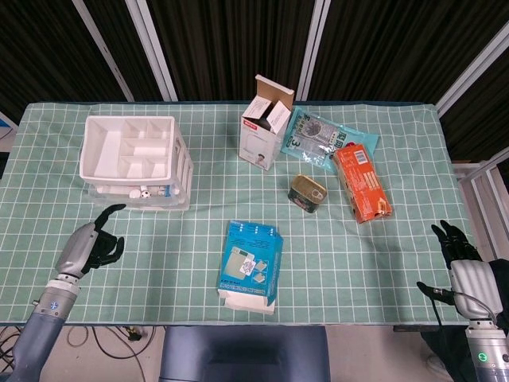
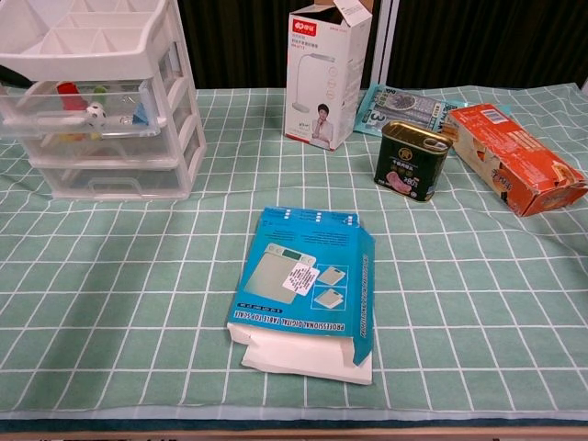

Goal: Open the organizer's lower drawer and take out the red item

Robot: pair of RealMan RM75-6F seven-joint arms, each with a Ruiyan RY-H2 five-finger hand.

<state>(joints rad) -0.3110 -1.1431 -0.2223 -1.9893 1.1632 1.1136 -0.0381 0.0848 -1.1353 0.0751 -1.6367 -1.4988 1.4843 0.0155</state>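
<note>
The white three-drawer organizer (image 1: pixel 131 159) (image 2: pixel 110 55) stands at the table's left. In the chest view its top drawer (image 2: pixel 83 118) is pulled out a little and holds a red item (image 2: pixel 66 95), a small ball (image 2: pixel 92 110) and a blue piece. The bottom drawer (image 2: pixel 115 181) is pushed in. My left hand (image 1: pixel 89 243) hovers in front of the organizer, apart from it. Its other fingers are curled in, its index finger sticks out, and it holds nothing. My right hand (image 1: pixel 461 259) hangs past the table's right front edge, fingers apart and empty.
A blue flat box (image 1: pixel 252 264) lies at the front middle. A tall white carton (image 1: pixel 265 134), a tin can (image 1: pixel 307 192), a foil packet (image 1: pixel 322 137) and an orange box (image 1: pixel 360 181) stand toward the right back.
</note>
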